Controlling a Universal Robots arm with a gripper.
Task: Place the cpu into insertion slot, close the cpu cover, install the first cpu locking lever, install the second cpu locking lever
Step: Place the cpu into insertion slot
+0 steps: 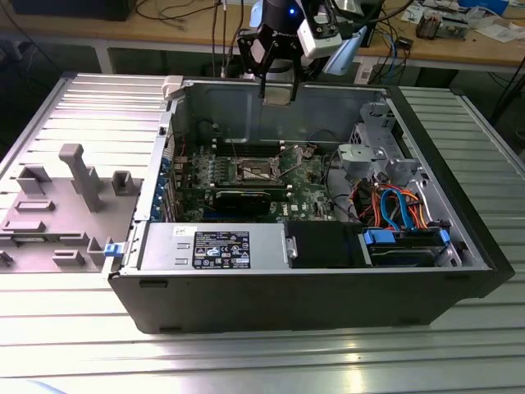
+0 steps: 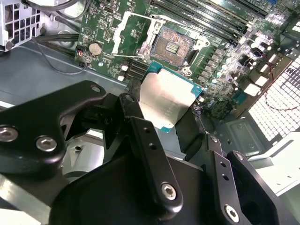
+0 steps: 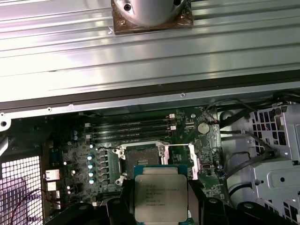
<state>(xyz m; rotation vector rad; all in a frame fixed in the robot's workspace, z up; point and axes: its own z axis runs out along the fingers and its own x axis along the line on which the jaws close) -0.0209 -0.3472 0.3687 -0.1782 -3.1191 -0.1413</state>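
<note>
Fingers [image 2: 188, 136] clamped cpu [image 2: 168, 101] by opposite edges, chip hung above case, well apart from open insertion slot [image 2: 174, 47]; cpu cover [image 2: 133, 35] stood raised beside it. Risk: tilted or rotated descent could bend socket pins, or chip could snag cover.

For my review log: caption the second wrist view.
Gripper holding the cpu, apart from the empty insertion slot; cpu cover flipped open.

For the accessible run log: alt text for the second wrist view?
The pincer holds the cpu by two opposite edges above the green motherboard, short of the bare insertion slot; the cpu cover is swung open beside the slot.
</note>
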